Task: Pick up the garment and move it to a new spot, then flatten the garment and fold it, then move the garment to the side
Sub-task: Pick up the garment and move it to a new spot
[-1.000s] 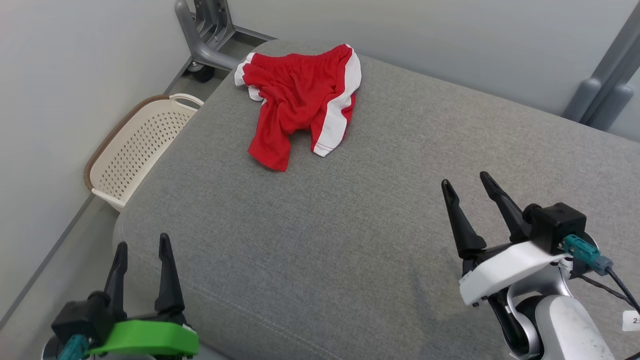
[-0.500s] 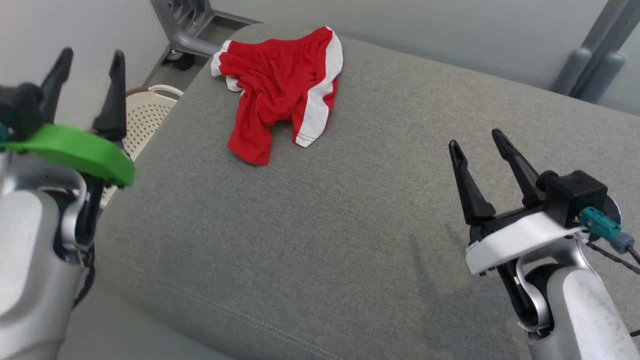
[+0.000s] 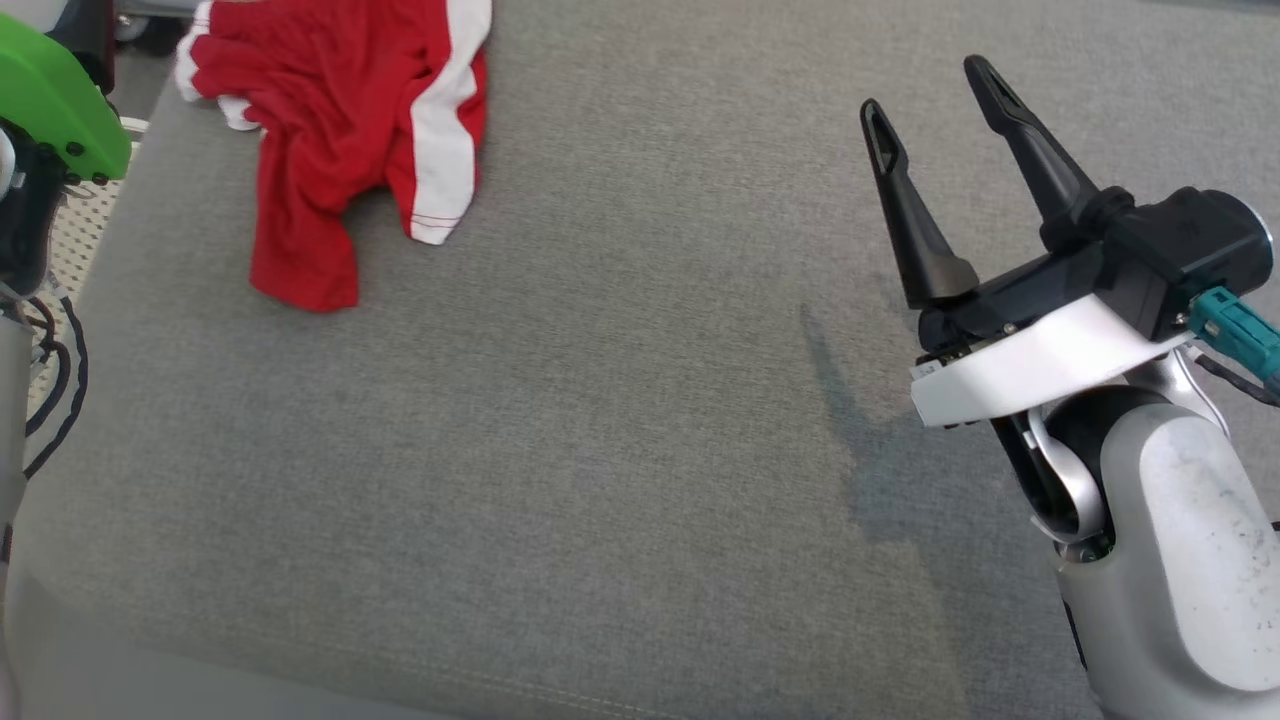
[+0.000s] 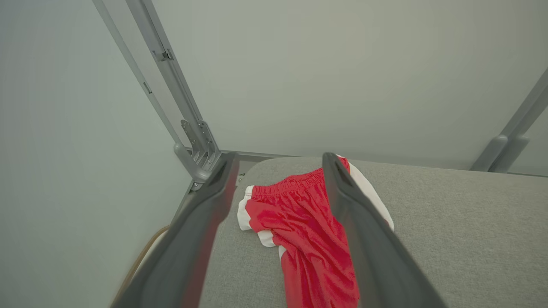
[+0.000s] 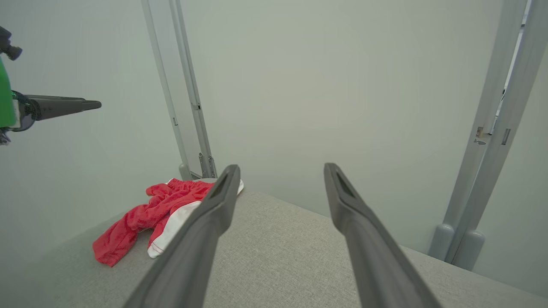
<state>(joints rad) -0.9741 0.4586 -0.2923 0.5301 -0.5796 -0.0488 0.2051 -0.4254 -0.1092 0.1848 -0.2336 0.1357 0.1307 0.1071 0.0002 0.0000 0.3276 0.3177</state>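
Garment (image 3: 340,150) check: it's a pair of red shorts with white side stripes, lying crumpled at roughly 11 o'clock in our head view, near the far left corner of the grey cushion (image 3: 600,420). Nothing's touching it. Our right gripper (image 3: 928,88) hangs at 2 o'clock, well apart from the garment, fingers spread wide with nothing between them. Our left gripper (image 4: 280,158) is released too and empty; down its wrist cam we see the garment's waistband end framed between the two spread fingers, lower and farther off. At 10 o'clock in the head view the left arm's green shell (image 3: 50,90) pokes in, with a perforated cream basket (image 3: 85,230) just beside the cushion's edge.
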